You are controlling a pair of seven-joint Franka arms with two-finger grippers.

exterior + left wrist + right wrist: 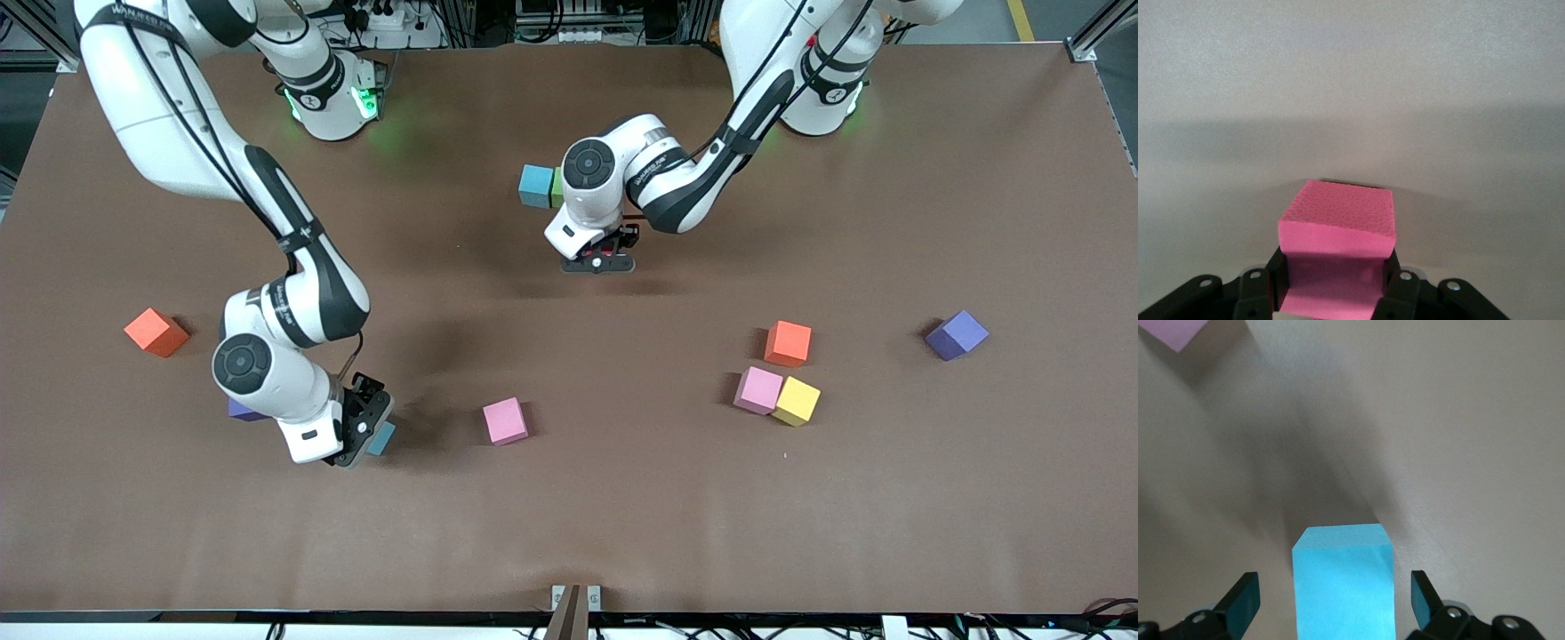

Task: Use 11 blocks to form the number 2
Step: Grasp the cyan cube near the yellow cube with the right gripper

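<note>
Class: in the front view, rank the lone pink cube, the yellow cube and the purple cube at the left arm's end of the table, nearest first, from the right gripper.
From the right gripper:
1. Lone pink cube, beside it, toward the table's middle.
2. Yellow cube, touching another pink cube.
3. Purple cube, toward the left arm's end.

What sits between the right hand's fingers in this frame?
A light blue block stands on the table between the right hand's open fingers, with gaps on both sides, so it is not gripped. The right wrist view shows it best.

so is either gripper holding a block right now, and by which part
The left gripper clamps a pink cube by two opposite side faces. The right gripper is open around a light blue cube.
</note>
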